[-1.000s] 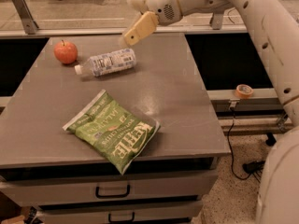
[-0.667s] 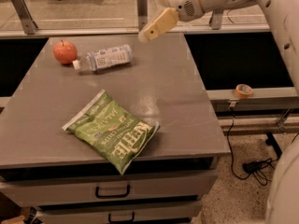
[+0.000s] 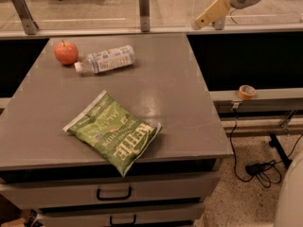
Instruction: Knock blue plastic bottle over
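The blue plastic bottle lies on its side at the back left of the grey table, its white cap pointing left toward a red apple. My gripper is up at the top right, raised above the table's far right corner and well clear of the bottle. It holds nothing.
A green chip bag lies flat near the table's front. A roll of tape sits on a ledge to the right. Drawers are under the table front, and cables lie on the floor at the right.
My gripper has pulled away from the bottle, moving right and up. The bottle stays lying on its side next to the apple.
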{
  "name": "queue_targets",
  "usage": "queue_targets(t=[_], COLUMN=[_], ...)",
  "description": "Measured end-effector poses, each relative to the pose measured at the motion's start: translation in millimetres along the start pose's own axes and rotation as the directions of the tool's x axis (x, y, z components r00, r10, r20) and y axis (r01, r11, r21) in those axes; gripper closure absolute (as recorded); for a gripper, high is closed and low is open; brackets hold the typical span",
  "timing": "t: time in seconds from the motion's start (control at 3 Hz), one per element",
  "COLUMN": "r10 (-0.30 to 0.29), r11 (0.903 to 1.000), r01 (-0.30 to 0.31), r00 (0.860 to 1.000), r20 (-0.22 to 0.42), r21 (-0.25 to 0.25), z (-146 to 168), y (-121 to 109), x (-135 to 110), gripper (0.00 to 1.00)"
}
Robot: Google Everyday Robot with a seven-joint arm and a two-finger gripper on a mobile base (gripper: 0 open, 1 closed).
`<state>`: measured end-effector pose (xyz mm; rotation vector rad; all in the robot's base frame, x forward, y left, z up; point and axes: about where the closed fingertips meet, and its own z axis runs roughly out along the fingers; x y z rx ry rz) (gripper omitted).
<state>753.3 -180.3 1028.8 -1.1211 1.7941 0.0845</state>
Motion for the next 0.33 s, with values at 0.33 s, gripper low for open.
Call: queue_targets(t=[0.33], r10=[0.041], r11=[0.9869], r01=[-0.022], r00=[0.992], r20=[-0.121], r21=[0.160], z=[-31.4], y=[-56.3], x=[49.2], gripper=[0.00])
